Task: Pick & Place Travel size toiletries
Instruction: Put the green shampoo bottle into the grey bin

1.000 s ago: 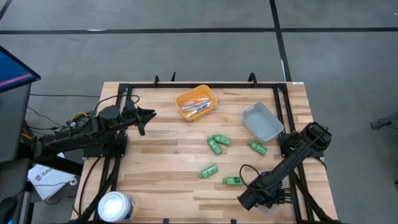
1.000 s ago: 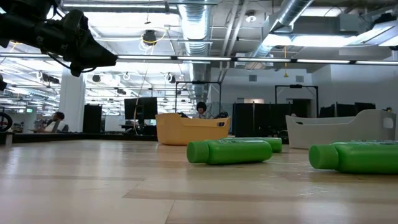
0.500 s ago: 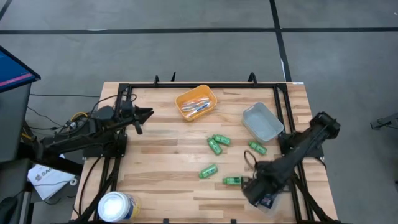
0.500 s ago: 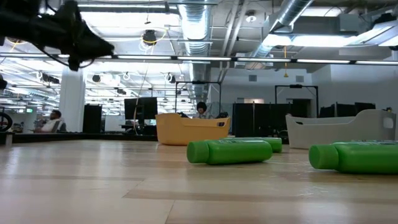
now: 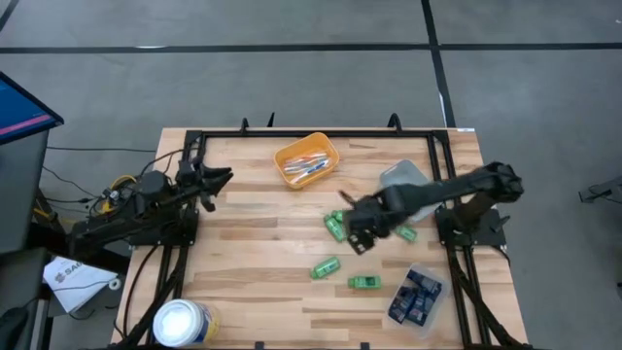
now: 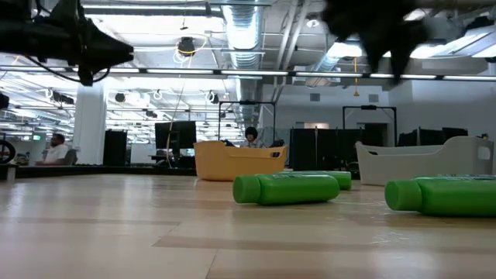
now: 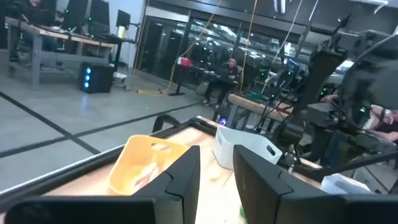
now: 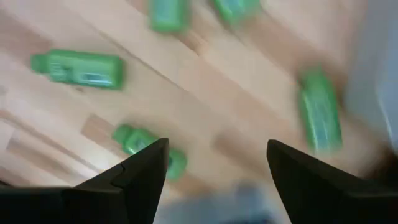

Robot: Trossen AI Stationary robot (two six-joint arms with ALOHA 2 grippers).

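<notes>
High view, yours alone: five green bottles (image 5: 335, 228) mid-table, axes mixed; right gripper (image 5: 356, 231) over them; left gripper (image 5: 216, 179) at left edge. Low view: bottles lie flat. Right wrist: fingers (image 8: 144, 169) apart, empty. Left wrist: fingers (image 7: 186, 177) slightly apart, empty.

Two dark jointed arms (image 5: 437, 194), black cables.

Green bottles (image 5: 335, 227) scattered mid-table, orange tray (image 5: 306, 160) behind, bare wood left
</notes>
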